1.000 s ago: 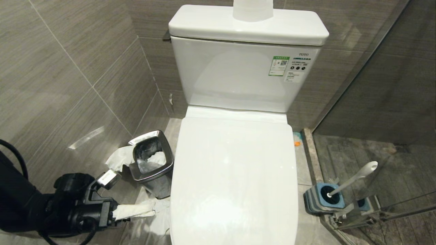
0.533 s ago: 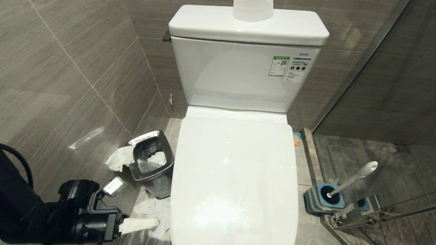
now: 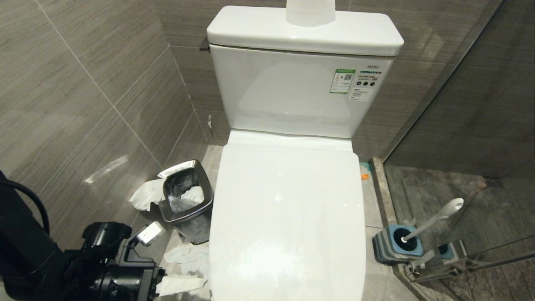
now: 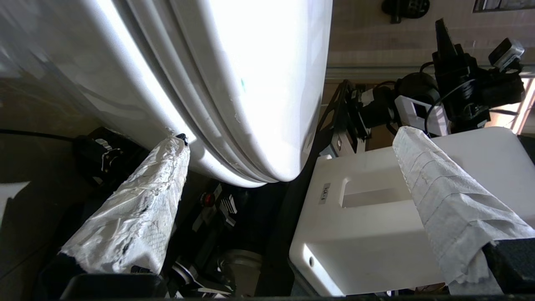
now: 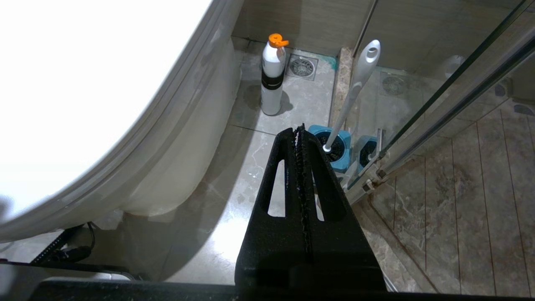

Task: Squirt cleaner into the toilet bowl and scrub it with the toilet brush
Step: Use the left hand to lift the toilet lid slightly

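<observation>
The toilet bowl [image 5: 175, 159] is covered by its shut white lid [image 3: 288, 217], so its inside is hidden. The cleaner is by the floor drain. My left gripper [image 3: 184, 285] hangs low at the toilet's front left, open, both fingers wrapped in white tissue. In the left wrist view, the left gripper [image 4: 291, 137] straddles the lid's front edge [image 4: 267, 125], and one wrapped fingertip [image 4: 177, 146] lies close under the bowl's rim. The toilet brush [image 3: 439, 215] leans in its blue holder [image 3: 397, 244] on the right. My right gripper [image 5: 300, 129] is shut and empty above the floor, short of the toilet brush [image 5: 355, 83].
A steel waste bin [image 3: 186, 200] with tissue stands left of the toilet, and more tissue [image 3: 186, 253] lies on the floor. A white bottle with an orange cap [image 5: 272, 75] stands near a floor drain [image 5: 301, 67]. A glass partition [image 3: 480, 167] is on the right.
My left gripper has sunk lower and nearer along the toilet's left front side, staying open. The toilet, the brush and the right arm have not moved.
</observation>
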Controlling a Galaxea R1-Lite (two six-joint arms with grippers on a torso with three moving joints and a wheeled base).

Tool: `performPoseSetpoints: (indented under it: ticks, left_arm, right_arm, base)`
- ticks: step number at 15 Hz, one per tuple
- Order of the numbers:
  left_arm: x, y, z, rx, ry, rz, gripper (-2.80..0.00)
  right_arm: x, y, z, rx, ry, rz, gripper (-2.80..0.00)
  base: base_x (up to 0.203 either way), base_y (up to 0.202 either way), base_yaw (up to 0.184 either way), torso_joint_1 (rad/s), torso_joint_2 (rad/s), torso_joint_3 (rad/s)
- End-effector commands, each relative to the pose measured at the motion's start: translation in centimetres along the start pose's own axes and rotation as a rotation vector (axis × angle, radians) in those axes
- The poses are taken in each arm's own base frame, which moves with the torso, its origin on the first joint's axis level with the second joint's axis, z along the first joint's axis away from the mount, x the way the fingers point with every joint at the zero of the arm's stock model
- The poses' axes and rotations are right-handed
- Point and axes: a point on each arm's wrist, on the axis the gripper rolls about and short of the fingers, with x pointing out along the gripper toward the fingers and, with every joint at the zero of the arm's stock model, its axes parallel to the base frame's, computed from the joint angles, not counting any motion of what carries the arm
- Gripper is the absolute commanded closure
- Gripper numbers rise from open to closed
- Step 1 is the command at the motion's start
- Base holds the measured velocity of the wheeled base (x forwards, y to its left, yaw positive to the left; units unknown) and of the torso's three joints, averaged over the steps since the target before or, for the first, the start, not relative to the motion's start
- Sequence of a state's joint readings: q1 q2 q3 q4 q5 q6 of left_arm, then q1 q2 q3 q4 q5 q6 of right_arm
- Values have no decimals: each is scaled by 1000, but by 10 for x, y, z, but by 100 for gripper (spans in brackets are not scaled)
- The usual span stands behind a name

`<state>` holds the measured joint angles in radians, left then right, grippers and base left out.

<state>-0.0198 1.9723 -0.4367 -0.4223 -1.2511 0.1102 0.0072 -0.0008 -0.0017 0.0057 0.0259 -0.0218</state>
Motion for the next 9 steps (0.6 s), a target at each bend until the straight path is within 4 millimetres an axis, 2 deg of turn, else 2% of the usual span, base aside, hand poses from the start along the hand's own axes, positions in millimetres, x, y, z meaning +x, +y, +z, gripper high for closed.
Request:
performPoseSetpoints:
  ticks: [1, 9]
  left_arm:
    - [5, -1, 0, 6, 16, -12, -280]
    - [9, 2, 4, 37, 27, 22, -280]
  right_arm:
    - [0, 0, 0, 0, 1, 1, 0]
    - [0, 0, 0, -1, 1, 1, 0]
  base:
    - [0, 0, 0, 0, 0, 0]
    - [0, 0, 0, 0, 0, 0]
